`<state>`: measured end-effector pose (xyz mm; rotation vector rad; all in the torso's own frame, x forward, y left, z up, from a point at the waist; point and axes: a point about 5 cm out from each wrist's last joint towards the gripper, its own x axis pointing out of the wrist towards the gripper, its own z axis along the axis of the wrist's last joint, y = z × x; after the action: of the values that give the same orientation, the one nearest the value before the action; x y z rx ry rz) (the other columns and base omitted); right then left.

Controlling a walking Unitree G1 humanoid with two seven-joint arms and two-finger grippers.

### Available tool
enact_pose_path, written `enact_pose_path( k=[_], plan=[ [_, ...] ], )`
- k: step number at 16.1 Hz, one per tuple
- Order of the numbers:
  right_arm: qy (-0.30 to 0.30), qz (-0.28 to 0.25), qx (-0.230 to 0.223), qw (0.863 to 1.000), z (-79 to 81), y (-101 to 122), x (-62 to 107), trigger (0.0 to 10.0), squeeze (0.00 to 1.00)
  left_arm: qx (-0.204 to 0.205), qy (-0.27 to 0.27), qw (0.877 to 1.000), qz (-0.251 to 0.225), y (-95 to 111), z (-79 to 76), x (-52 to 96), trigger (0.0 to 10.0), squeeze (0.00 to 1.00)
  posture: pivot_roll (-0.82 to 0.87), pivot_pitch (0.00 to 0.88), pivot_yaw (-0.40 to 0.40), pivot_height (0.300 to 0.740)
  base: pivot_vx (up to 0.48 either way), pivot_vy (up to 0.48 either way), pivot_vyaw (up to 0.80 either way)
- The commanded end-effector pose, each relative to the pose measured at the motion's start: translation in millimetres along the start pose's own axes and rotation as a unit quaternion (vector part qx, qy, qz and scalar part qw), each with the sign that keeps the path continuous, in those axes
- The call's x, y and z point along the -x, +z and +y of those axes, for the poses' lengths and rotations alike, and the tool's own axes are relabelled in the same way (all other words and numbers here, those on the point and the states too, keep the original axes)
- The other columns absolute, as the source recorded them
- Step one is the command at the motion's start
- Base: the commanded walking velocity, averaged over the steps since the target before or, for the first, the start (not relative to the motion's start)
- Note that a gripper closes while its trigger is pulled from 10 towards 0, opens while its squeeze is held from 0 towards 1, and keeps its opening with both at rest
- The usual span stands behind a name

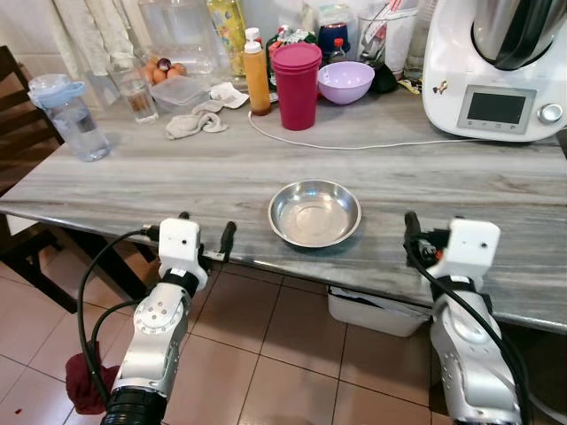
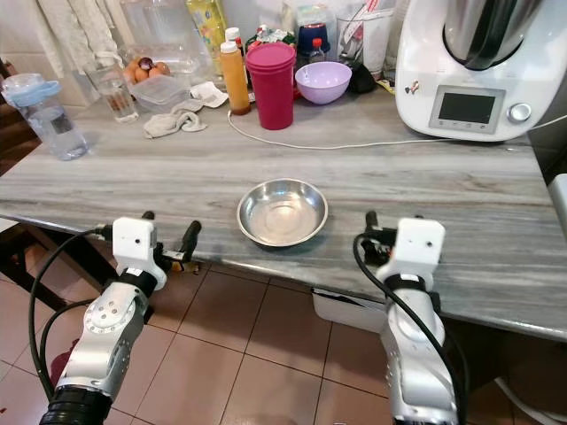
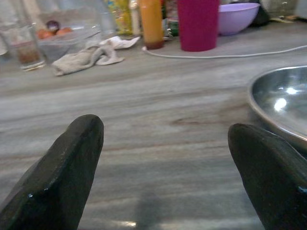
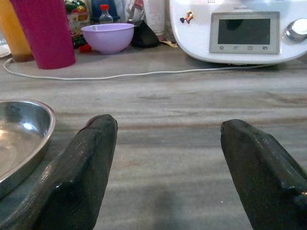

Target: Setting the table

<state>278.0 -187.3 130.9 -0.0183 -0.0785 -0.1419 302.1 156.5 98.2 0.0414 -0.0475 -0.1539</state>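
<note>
Where claws flank it, steel bowl (image 1: pixel 314 212) sits empty.

No legible text, labels or numbers anywhere.

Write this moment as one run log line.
round steel bowl: on table, near edge | left pincer: open, beside bowl | right pincer: open, beside bowl

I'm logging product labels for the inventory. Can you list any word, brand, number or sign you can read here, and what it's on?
No text reads clearly in these pictures.
White kitchen machine: dark blank screen, small icons under it, a tiny sticker; too small to read.
Yellow bottle: label print blurred.
Red-capped bottle: label too small.
Orange bottle, magenta cup, steel bowl: no markings visible.
</note>
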Motion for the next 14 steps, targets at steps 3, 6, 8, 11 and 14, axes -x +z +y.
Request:
enact_pose_path(
  k=[3, 6, 8, 11, 14],
  plan=[
    [0.018, -0.013, -0.019, 1.000, 10.8, 14, -0.2, 10.0, 0.00, -0.008, 0.027, 1.000, 0.001, 2, 5.3, -0.5, 10.0, 0.00, -0.26, 0.084, 0.101, 0.740, 0.000, 0.000, 0.00],
    [0.037, -0.006, -0.020, 0.999, 20.4, 15, 0.8, 10.0, 0.00, -0.036, 0.049, 0.998, 0.009, -1, 8.8, -2.3, 10.0, 0.00, -0.25, 0.081, 0.099, 0.740, 0.000, 0.000, -0.76],
    [0.043, -0.004, -0.025, 0.999, 23.0, 15, 0.8, 10.0, 0.00, -0.032, 0.046, 0.998, 0.014, -3, 8.1, -1.8, 10.0, 0.00, -0.25, 0.081, 0.099, 0.740, 0.000, 0.000, -0.77],
    [0.040, -0.004, -0.027, 0.999, 22.2, 16, -0.9, 10.0, 0.00, -0.033, 0.045, 0.998, 0.018, -6, 7.0, -1.4, 10.0, 0.00, -0.25, 0.078, 0.099, 0.740, 0.000, 0.000, -0.76],
    [0.036, -0.009, -0.026, 0.999, 21.0, 17, -1.4, 10.0, 0.00, -0.036, 0.046, 0.998, 0.019, -7, 7.7, -2.1, 10.0, 0.00, -0.25, 0.077, 0.100, 0.740, -0.165, 0.000, -0.21]
  ],
)
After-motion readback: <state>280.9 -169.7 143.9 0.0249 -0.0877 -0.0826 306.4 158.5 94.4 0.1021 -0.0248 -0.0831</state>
